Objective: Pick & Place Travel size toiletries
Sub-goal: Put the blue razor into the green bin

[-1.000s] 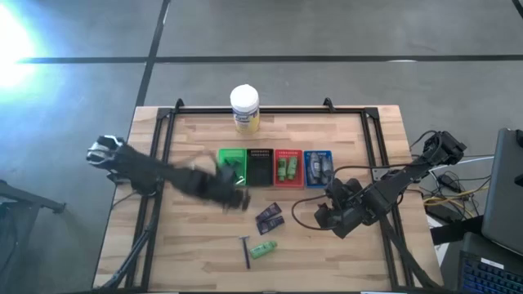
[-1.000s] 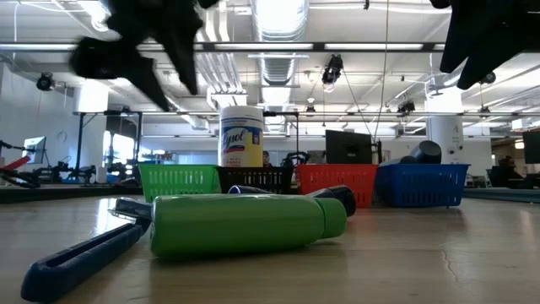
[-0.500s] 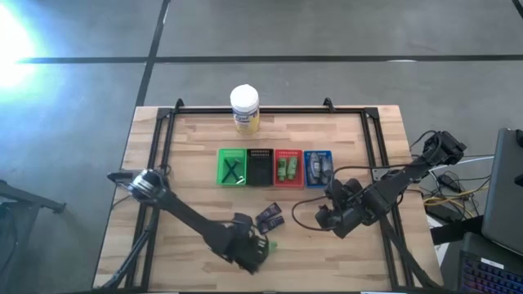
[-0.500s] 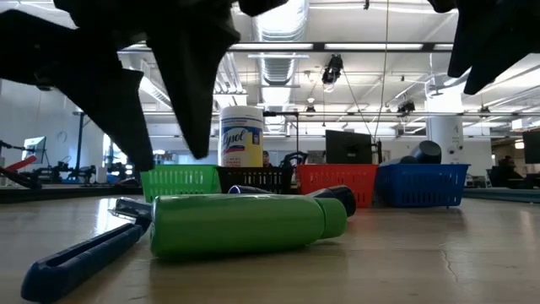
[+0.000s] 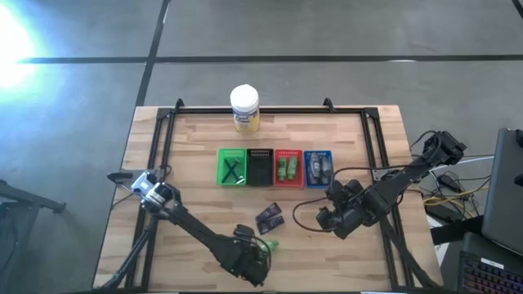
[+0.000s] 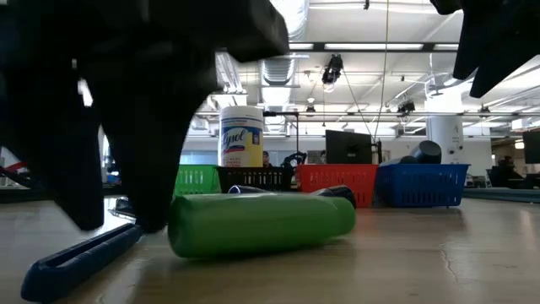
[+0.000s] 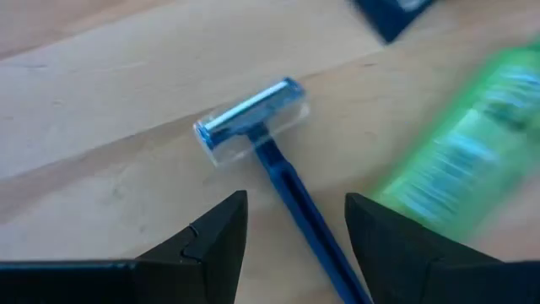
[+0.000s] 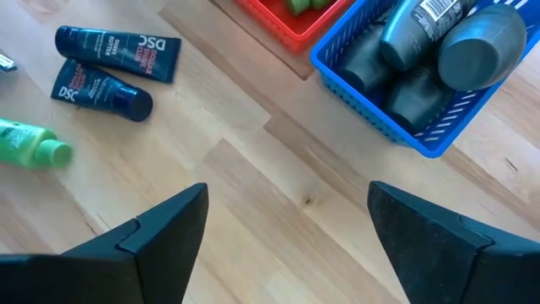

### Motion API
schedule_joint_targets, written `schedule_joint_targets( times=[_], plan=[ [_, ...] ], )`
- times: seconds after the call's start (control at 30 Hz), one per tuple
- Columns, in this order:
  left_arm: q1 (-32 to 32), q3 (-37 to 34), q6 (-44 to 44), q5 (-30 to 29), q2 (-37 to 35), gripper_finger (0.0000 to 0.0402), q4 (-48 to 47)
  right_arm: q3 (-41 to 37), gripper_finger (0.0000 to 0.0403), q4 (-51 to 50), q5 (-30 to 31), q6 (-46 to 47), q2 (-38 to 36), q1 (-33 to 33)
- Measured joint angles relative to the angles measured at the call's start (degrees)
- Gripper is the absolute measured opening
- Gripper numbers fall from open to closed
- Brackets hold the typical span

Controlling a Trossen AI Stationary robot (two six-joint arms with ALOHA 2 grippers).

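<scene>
A blue razor with a clear-capped head (image 7: 251, 127) lies flat on the wood near the table's near edge, beside a bright green bottle (image 7: 460, 160) lying on its side (image 6: 261, 224). My left gripper (image 7: 295, 207) is open and low over them (image 5: 249, 260), with one finger on each side of the razor's handle (image 7: 308, 228). Two dark packets (image 5: 270, 216) lie flat a little farther in. My right gripper (image 8: 287, 245) is open and hovers to their right (image 5: 331, 216). My left gripper comes from above, pointing down, its fingers astride the razor's handle without closing on it. The outer side of one finger (image 6: 156, 169) stands at the green bottle's blunt end (image 6: 177, 228); I cannot tell whether it touches.
Four small baskets sit in a row mid-table: green (image 5: 232, 167) with razors, black (image 5: 260, 167), red (image 5: 287, 167) with green bottles, blue (image 8: 405, 76) with grey tubes. A white-lidded yellow jar (image 5: 244, 109) stands at the far edge. Bare wood lies left of and near the baskets.
My left arm has swung from over the green basket toward the table's near edge and dropped down over the razor and green bottle. The green bottle has shifted a little toward the table's right. The right arm has kept still.
</scene>
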Motion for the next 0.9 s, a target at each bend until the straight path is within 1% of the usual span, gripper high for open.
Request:
schedule_joint_targets(
  times=[0.17,0.27,0.37,0.47,0.57,0.63,0.77,0.87,0.9],
  plan=[
    [1.0,-0.9,0.8,2.7,1.2,0.0203,0.6,-0.4,0.0332,0.1,-0.1,-0.3,0.0,0.0],
    [1.0,-1.6,2.5,3.0,1.0,0.0188,1.0,-0.7,0.0335,0.1,-0.2,-0.3,0.0,0.0],
    [1.0,-1.7,6.6,3.5,0.9,0.015,1.3,-0.9,0.0337,0.1,-0.2,-0.7,0.0,0.0],
    [1.2,-1.8,12.2,4.3,0.9,0.0097,1.9,-0.9,0.0332,0.1,-0.2,-2.5,0.0,0.0],
    [1.5,-2.2,14.5,4.6,0.8,0.0044,1.9,-1.0,0.0322,0.1,-0.2,-3.0,0.0,0.0],
    [1.7,-2.2,15.9,4.6,0.8,0.0021,1.7,-1.0,0.0314,0.1,-0.2,-3.1,0.0,0.0],
    [2.5,-2.5,20.3,5.5,-0.6,0.002,1.5,-1.0,0.0299,0.1,-0.5,-4.8,0.0,0.0],
    [3.2,-2.8,20.5,5.4,-2.8,0.002,-1.5,-1.1,0.0289,-0.3,-0.6,-4.9,0.0,0.0],
    [3.3,-2.8,20.0,4.4,-4.3,0.002,-2.4,-1.1,0.0287,-0.3,-0.6,-5.0,0.0,0.0]
  ],
)
